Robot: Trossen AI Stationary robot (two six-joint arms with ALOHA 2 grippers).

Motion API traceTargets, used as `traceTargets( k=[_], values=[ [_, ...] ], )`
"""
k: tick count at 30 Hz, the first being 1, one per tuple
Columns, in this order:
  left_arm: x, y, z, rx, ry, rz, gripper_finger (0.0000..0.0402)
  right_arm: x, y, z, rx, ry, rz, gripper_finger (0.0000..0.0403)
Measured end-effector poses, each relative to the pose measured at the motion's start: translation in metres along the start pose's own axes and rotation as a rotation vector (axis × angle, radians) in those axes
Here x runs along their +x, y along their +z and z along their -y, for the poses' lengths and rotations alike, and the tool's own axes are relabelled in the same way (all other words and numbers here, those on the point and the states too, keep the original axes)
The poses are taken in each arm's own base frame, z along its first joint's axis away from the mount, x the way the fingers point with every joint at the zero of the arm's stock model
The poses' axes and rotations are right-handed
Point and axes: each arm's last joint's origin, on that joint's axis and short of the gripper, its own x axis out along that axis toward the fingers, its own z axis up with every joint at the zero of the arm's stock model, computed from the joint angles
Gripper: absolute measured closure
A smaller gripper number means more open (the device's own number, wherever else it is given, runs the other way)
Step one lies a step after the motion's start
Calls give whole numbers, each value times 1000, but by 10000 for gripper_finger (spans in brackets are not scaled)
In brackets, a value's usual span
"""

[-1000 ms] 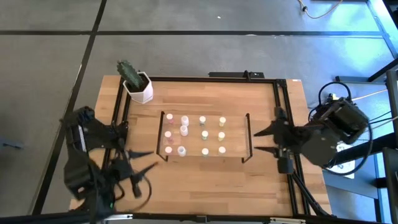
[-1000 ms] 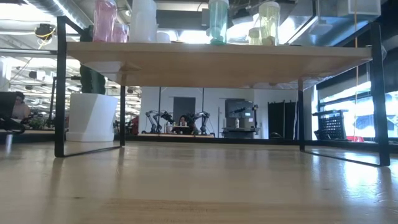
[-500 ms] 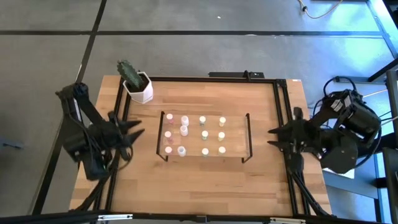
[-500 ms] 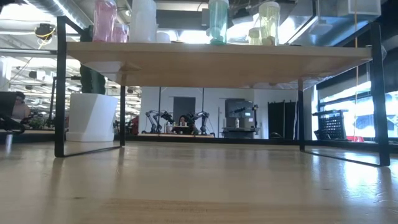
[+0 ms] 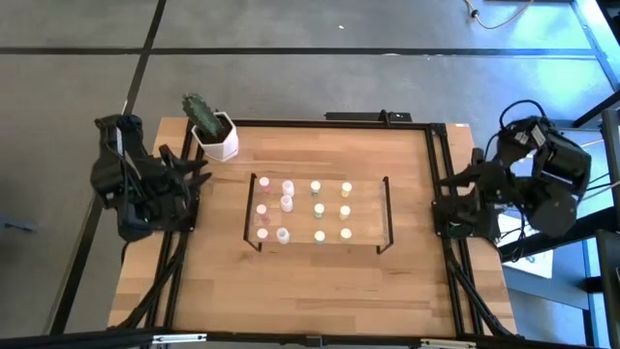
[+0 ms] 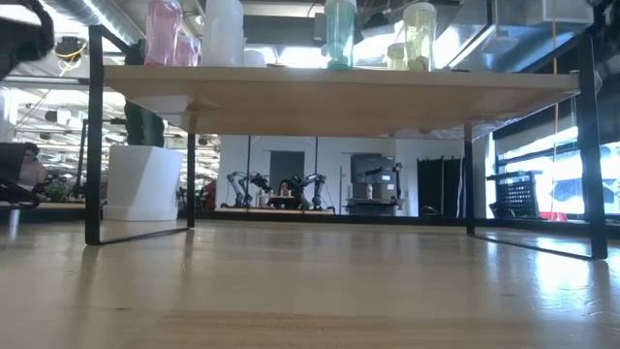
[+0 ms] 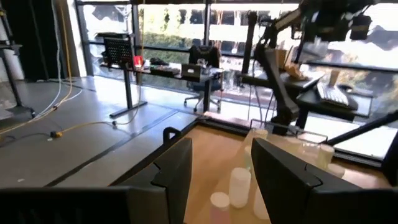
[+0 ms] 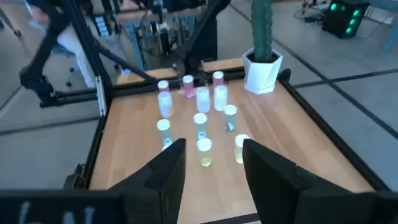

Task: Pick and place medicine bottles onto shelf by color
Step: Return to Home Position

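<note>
High view: we see the table (image 5: pixel 310 291) with the shelf (image 5: pixel 368 221) standing near its middle. Two arms flank the shelf, each drawn in over a table edge. The left gripper (image 5: pixel 199 173) hangs well apart from the shelf's end frame on the pink side. The right gripper (image 5: pixel 441 197) hangs well apart from the opposite end frame. In the wrist views each gripper's fingers are partly open with nothing between them, so both are released and empty.

The cactus pot (image 5: pixel 218 141) stands on the table behind the shelf's pink end, near the left gripper.

The medicine bottles (image 5: pixel 319 209) all stand upright on the shelf's top board, none near either gripper. The pink bottles (image 5: pixel 262 208) cluster at the end toward the left gripper. The pale green bottles (image 5: pixel 316 187) form a row across the middle. The yellow bottles (image 5: pixel 345 210) form a row toward the right gripper.
</note>
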Motion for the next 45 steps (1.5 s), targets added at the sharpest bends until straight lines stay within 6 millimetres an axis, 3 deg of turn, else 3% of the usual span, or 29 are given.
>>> traceTargets(
  k=[8,14,22,26,32,41,45],
  values=[
    [-3,-30,-42,-110,-133,2,243,-6,-26,49,120,80,74,242],
    [-1,-59,-60,-169,-223,-21,243,-3,-44,67,188,115,173,242],
    [3,-84,-74,-201,-312,-46,243,14,-75,50,270,166,288,242],
    [4,-84,-78,-240,-307,-50,243,24,-91,35,354,189,342,242],
    [3,-83,-76,-276,-305,-55,243,39,-116,21,326,189,413,242],
    [2,-82,-72,-329,-286,-58,243,45,-130,29,270,237,547,242],
    [-2,-79,-59,-371,-287,-64,243,41,-129,38,262,293,599,242]
  ],
)
